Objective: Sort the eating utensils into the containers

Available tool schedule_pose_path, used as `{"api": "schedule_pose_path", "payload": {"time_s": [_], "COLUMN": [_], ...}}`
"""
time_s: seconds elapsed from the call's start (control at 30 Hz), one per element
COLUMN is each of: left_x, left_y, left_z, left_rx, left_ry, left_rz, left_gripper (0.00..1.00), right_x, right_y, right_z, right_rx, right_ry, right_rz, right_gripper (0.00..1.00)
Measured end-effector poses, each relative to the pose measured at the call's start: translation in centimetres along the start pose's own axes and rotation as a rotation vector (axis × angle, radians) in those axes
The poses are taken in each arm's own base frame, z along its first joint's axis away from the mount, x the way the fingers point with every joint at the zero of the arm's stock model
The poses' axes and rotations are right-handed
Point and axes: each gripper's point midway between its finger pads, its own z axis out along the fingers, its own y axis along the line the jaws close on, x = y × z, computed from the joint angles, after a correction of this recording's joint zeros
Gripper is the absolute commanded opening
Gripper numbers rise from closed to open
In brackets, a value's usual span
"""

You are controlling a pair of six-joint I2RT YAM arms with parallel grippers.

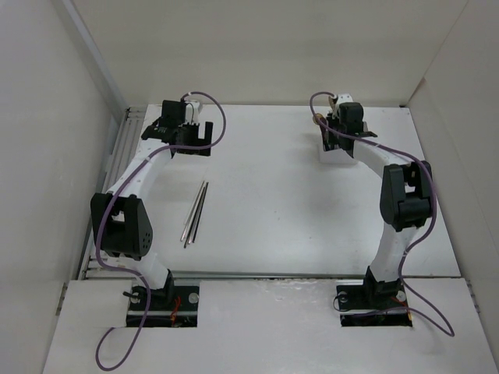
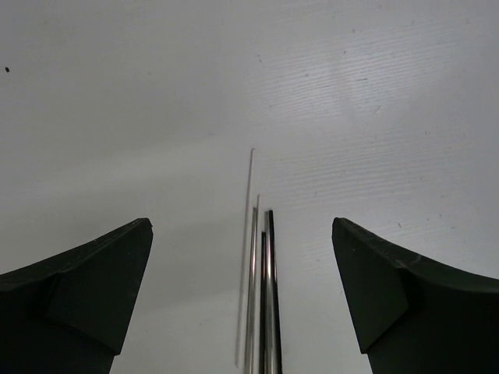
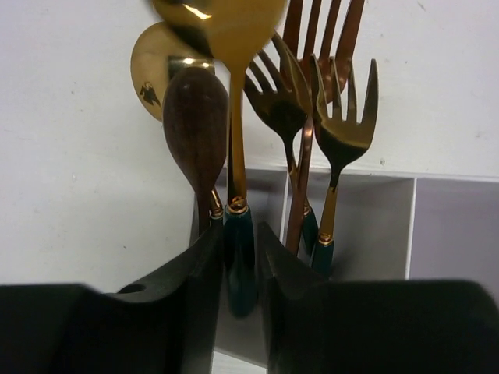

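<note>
Spoon [image 3: 237,171], green handle being released by your right hand [image 3: 238,265], stands upright to fit the container [image 3: 437,226] near the counter's [image 1: 296,218] far right corner, beside the forks [image 3: 343,125]. Chopsticks [image 1: 195,212] lie toward the left edge. Your released left hand [image 2: 242,234] faces them, likely for pickup.

The left arm [image 1: 139,171] and right arm [image 1: 387,249] have white links with chunky black joints. A thin purple cable [image 1: 224,121] loops along each. The left pincer [image 2: 240,226] has matte black, wedge-shaped fingers [image 2: 82,292].
</note>
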Motion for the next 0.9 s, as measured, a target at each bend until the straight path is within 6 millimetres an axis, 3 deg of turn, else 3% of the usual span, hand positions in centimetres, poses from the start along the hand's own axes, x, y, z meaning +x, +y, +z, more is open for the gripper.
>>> {"api": "schedule_pose_path", "payload": {"time_s": [0.03, 0.27, 0.3, 0.33, 0.4, 0.5, 0.6, 0.67, 0.8, 0.9], "left_x": [0.0, 0.1, 0.2, 0.7, 2.6, 7.3, 12.1, 14.2, 15.2, 15.6], "left_y": [0.1, 1.0, 1.2, 1.4, 1.8, 2.5, 2.8, 3.0, 3.5, 3.5], "left_z": [0.0, 0.0, 0.1, 0.3, 0.8, 1.7, 2.1, 2.3, 3.2, 3.8], "left_rx": [-0.007, -0.049, -0.055, -0.063, -0.072, -0.073, -0.061, -0.056, -0.064, -0.058], "left_ry": [-0.001, 0.001, 0.003, 0.015, 0.058, 0.177, 0.301, 0.362, 0.398, 0.409], "left_rz": [0.000, 0.046, 0.073, 0.103, 0.155, 0.232, 0.283, 0.303, 0.330, 0.342], "left_gripper": [1.00, 1.00, 0.97, 0.86, 0.71, 0.59, 0.56, 0.49, 0.47, 0.47], "right_x": [0.2, 0.5, 0.5, 0.5, 0.4, -0.3, -1.8, -3.3, -6.2, -7.2], "right_y": [0.0, 0.5, 0.5, 0.5, 0.6, 0.8, 1.1, 1.8, 3.3, 4.0], "right_z": [0.0, -0.1, -0.1, -0.1, -0.3, -1.4, -3.5, -5.3, -8.4, -9.9], "right_rx": [-0.001, -0.022, -0.025, -0.027, -0.030, -0.030, -0.021, -0.027, -0.051, -0.062], "right_ry": [0.006, 0.018, 0.019, 0.021, 0.021, 0.005, -0.035, -0.075, -0.157, -0.193], "right_rz": [-0.001, -0.003, 0.000, 0.004, 0.011, 0.015, 0.014, 0.009, -0.001, -0.005], "right_gripper": [0.37, 0.47, 0.47, 0.47, 0.47, 0.47, 0.47, 0.47, 0.47, 0.47]}}
